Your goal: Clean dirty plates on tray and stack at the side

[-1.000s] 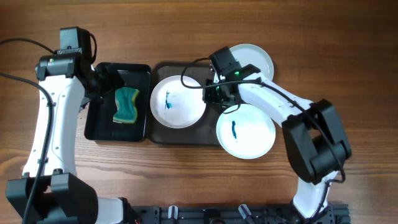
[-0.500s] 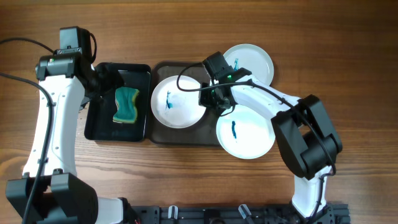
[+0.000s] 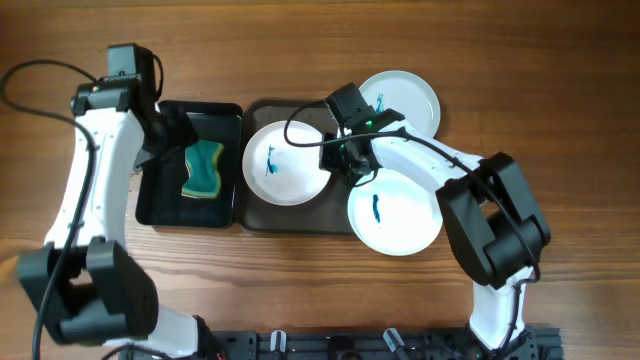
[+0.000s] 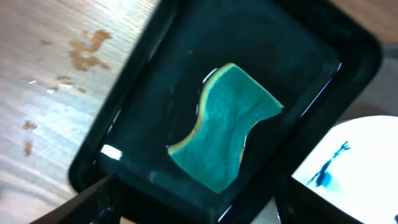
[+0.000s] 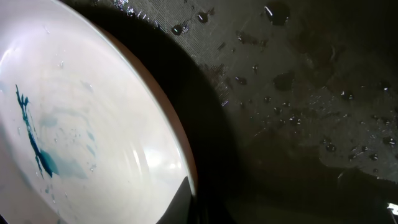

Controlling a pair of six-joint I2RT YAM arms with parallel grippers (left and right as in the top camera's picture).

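Observation:
The dark grey-brown tray [image 3: 305, 218] holds one white plate [image 3: 285, 163] with a blue smear. A second smeared plate [image 3: 395, 212] overlaps the tray's right edge. A third plate [image 3: 405, 98] lies on the table at the back right. My right gripper [image 3: 340, 155] is at the right rim of the plate on the tray. In the right wrist view one finger [image 5: 186, 196] lies over that plate's [image 5: 81, 124] rim, and the grip looks closed. My left gripper [image 3: 168, 135] is open above the black tray's left side, its fingers [image 4: 193, 214] wide apart near the green sponge [image 4: 227, 124].
The smaller black tray [image 3: 165, 212] stands left of the big tray, with the green sponge [image 3: 203, 168] lying in it. The big tray's floor [image 5: 311, 93] is wet with droplets. Cables run from both arms. The table is bare wood around the trays.
My right gripper moved left onto the rim of the plate on the tray, then held still. My left arm shifted slightly to the right over the black tray.

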